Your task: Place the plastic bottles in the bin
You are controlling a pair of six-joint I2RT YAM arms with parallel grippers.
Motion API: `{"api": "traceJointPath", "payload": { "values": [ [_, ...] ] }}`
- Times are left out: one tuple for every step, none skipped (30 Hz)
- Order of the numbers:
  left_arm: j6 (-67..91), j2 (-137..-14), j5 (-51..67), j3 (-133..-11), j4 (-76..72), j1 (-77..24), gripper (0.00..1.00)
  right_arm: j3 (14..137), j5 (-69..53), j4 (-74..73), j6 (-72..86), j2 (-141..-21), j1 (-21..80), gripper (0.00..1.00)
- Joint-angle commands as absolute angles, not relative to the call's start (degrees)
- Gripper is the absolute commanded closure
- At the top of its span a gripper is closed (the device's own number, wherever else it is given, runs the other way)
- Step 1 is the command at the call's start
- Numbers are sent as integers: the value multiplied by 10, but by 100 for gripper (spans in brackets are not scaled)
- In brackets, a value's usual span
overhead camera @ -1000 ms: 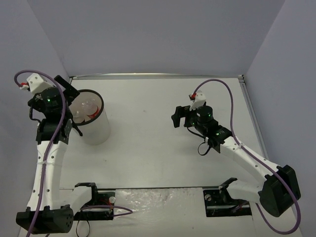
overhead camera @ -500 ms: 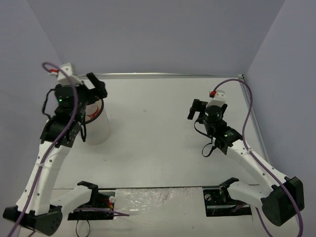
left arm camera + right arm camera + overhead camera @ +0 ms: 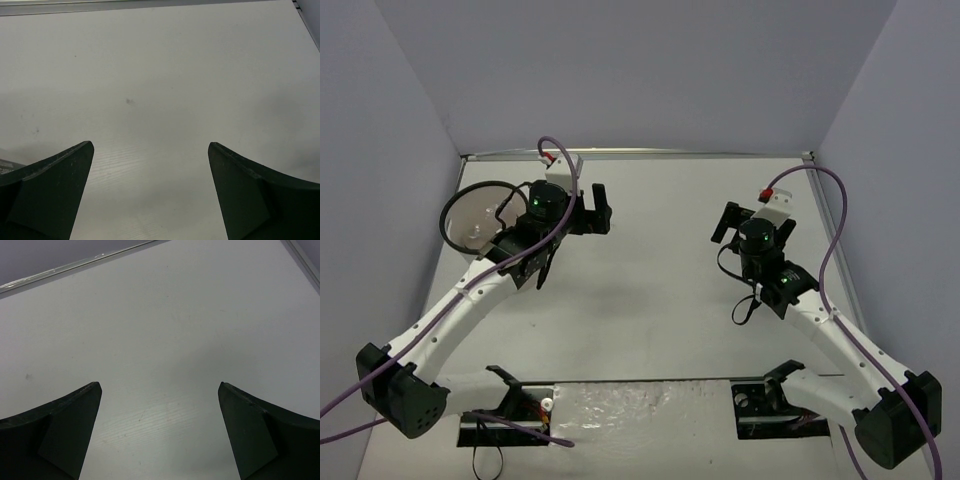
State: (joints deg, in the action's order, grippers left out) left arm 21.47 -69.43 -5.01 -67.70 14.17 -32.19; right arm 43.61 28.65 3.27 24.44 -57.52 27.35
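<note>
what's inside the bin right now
Only pale shapes show inside the bin, possibly bottles, too faint to count. The left arm covers the bin's right side.

We see the bin (image 3: 470, 212) standing upright at about ten o'clock on the table, near the left wall: translucent white, cylindrical, with a thin black round rim and its mouth facing up. Inside we make out only pale forms (image 3: 477, 236), too blurred to tell apart.

High rear overhead view; two wrist views close above shared table (image 3: 650, 300)
</note>
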Motion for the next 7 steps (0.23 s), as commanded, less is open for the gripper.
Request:
{"api": "traceJointPath", "payload": {
  "values": [
    [217, -684, -44, -657, 82, -323, 3, 434, 323, 50, 261, -562, 272, 0],
    [219, -682, -52, -654, 84, -323, 3, 433, 325, 50, 262, -560, 272, 0],
    [220, -680, -55, -652, 84, -323, 3, 431, 326, 50, 264, -557, 272, 0],
    [221, -678, -54, -651, 84, -324, 3, 428, 327, 51, 266, -555, 272, 0],
    [222, -675, -49, -648, 82, -324, 3, 426, 329, 50, 269, -552, 272, 0],
    [222, -675, -45, -648, 81, -324, 3, 425, 330, 51, 269, -552, 272, 0],
    [222, -673, -42, -647, 82, -324, 3, 424, 328, 51, 268, -548, 272, 0]
  ]
}}
